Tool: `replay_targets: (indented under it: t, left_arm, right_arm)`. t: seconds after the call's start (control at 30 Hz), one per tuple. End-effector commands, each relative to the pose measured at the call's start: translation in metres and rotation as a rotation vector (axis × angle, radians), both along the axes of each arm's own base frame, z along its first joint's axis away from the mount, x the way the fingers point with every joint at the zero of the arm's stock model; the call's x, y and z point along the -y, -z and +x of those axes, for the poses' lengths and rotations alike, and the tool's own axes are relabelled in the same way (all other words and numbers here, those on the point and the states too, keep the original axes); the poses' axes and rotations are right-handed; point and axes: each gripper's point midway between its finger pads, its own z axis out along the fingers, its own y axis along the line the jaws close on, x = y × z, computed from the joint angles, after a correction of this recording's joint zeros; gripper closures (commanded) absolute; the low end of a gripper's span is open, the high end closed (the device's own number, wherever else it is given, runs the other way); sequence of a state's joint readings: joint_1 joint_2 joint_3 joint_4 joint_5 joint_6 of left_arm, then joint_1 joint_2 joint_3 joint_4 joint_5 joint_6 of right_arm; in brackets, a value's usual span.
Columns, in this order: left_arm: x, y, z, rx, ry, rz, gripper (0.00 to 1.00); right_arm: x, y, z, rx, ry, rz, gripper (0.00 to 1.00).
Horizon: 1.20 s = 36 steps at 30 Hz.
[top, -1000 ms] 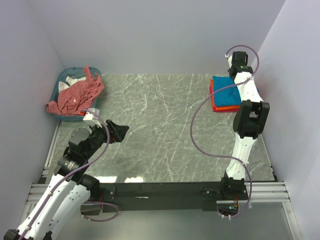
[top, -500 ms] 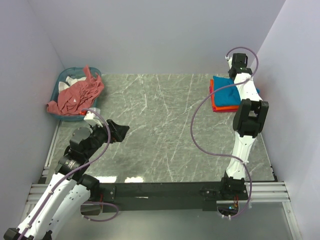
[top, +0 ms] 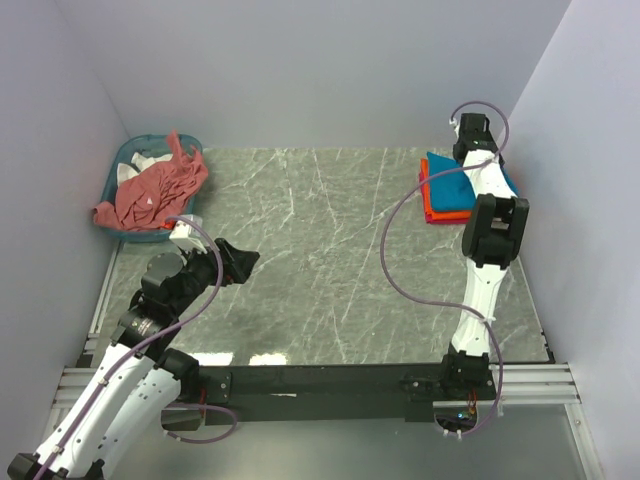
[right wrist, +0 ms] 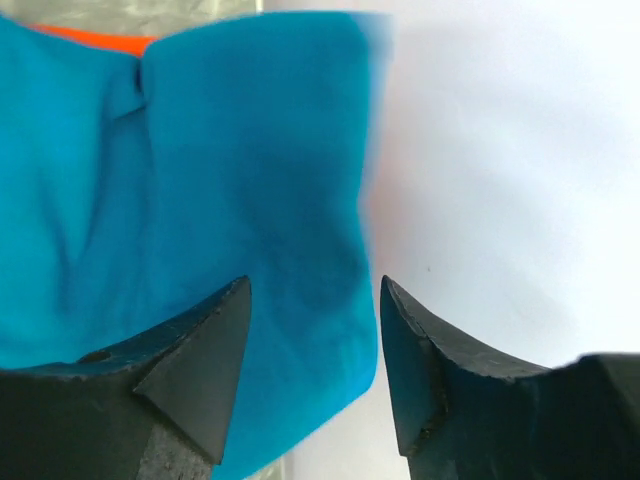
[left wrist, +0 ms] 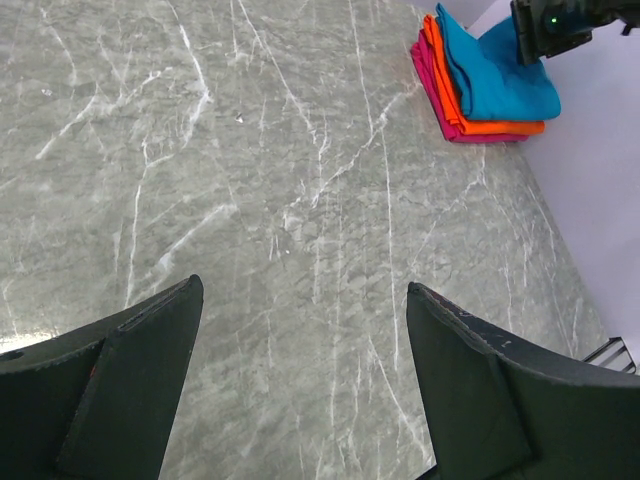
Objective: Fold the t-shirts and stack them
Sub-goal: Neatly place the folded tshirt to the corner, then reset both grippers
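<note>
A folded stack of t-shirts (top: 446, 188) lies at the table's far right: teal-blue (left wrist: 490, 75) on top, orange (left wrist: 470, 122) under it, a magenta layer at the bottom. My right gripper (right wrist: 315, 285) hovers over the teal shirt (right wrist: 200, 180) near the right wall, its jaws apart and nothing pinched between them. A salmon-pink t-shirt (top: 155, 190) spills crumpled out of the teal basket (top: 122, 160) at the far left. My left gripper (left wrist: 303, 285) is open above bare marble at the near left (top: 240, 262).
White cloth (top: 133, 170) shows inside the basket. Walls close in on the left, back and right; the stack sits tight against the right wall (right wrist: 500, 150). The right arm's elbow (top: 494, 230) rises over the table's right side.
The right gripper's jaws have parted over the teal shirt, and its wrist has shifted slightly toward the front and left. The left arm has barely moved.
</note>
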<state>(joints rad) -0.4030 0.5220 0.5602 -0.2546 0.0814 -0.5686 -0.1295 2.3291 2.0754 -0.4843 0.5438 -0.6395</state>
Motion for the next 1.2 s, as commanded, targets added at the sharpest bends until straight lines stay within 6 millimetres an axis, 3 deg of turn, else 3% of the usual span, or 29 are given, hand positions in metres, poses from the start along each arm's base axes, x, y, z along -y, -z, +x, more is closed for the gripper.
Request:
replay_targets:
  t: [0.0,0.17,0.2,0.23,0.27,0.3,0.43,0.5,0.57,0.6,0.63,0.67,0.83,0.87,0.93,0.97,1.03,1.07,1.13,1.17]
  left_arm:
    - [-0.002,-0.01,0.003,0.034,-0.008,0.008,0.12]
    - [-0.005,-0.011,0.005,0.031,-0.022,0.026,0.12]
    - [-0.006,-0.012,0.005,0.032,-0.024,0.03,0.12]
    - [-0.006,-0.013,0.006,0.032,-0.03,0.033,0.12]
    - [-0.007,-0.012,0.006,0.03,-0.029,0.039,0.12]
    - [-0.007,-0.014,0.006,0.029,-0.031,0.038,0.12]
    - [-0.004,-0.017,0.009,0.03,-0.024,0.039,0.12]
    - [-0.004,-0.018,0.01,0.03,-0.02,0.042,0.12]
    - [-0.004,-0.02,0.012,0.031,-0.024,0.047,0.12]
    - [-0.004,-0.024,0.013,0.038,-0.025,0.048,0.12]
    - [-0.004,-0.024,0.013,0.032,-0.027,0.054,0.12]
    - [-0.004,-0.025,0.014,0.036,-0.026,0.058,0.12]
    - [-0.006,-0.036,0.014,0.037,-0.031,0.069,0.12]
    - [-0.006,-0.037,0.013,0.041,-0.029,0.072,0.12]
    - [-0.007,-0.045,0.012,0.052,-0.029,0.075,0.12]
    - [-0.008,-0.047,0.011,0.058,-0.029,0.083,0.11]
    - [-0.009,-0.054,0.012,0.071,-0.029,0.093,0.11]
    - [-0.01,-0.056,0.012,0.076,-0.033,0.096,0.1]
    - [-0.01,-0.06,0.014,0.085,-0.032,0.106,0.1]
    - [-0.011,-0.06,0.016,0.092,-0.038,0.116,0.09]
  right_arm:
    - [0.021,-0.034,0.014,0.111,0.08,-0.094,0.38]
    - [0.017,-0.054,0.014,0.173,0.097,-0.097,0.37]
    - [0.013,-0.069,0.012,0.203,0.092,-0.092,0.38]
    - [0.01,-0.073,0.011,0.223,0.086,-0.086,0.38]
    - [0.006,-0.066,0.006,0.205,0.077,-0.075,0.38]
    - [-0.001,-0.08,0.004,0.24,0.059,-0.048,0.37]
    - [-0.021,-0.09,-0.011,0.268,0.014,0.035,0.37]
    - [-0.03,-0.107,-0.019,0.309,0.002,0.084,0.37]
    - [-0.044,-0.104,-0.024,0.304,-0.044,0.138,0.37]
    - [-0.051,-0.116,-0.029,0.33,-0.063,0.161,0.37]
    - [-0.063,-0.106,-0.032,0.302,-0.11,0.209,0.36]
    - [-0.074,-0.115,-0.036,0.319,-0.145,0.24,0.36]
    - [-0.12,-0.093,-0.054,0.245,-0.295,0.436,0.37]
    - [-0.14,-0.094,-0.057,0.233,-0.377,0.511,0.37]
    - [-0.167,-0.082,-0.077,0.149,-0.475,0.613,0.38]
    - [-0.19,-0.093,-0.088,0.144,-0.578,0.695,0.38]
    - [-0.206,-0.088,-0.11,0.113,-0.629,0.755,0.38]
    - [-0.214,-0.107,-0.123,0.148,-0.676,0.769,0.38]
    - [-0.227,-0.109,-0.145,0.157,-0.716,0.826,0.37]
    - [-0.23,-0.129,-0.159,0.205,-0.741,0.817,0.37]
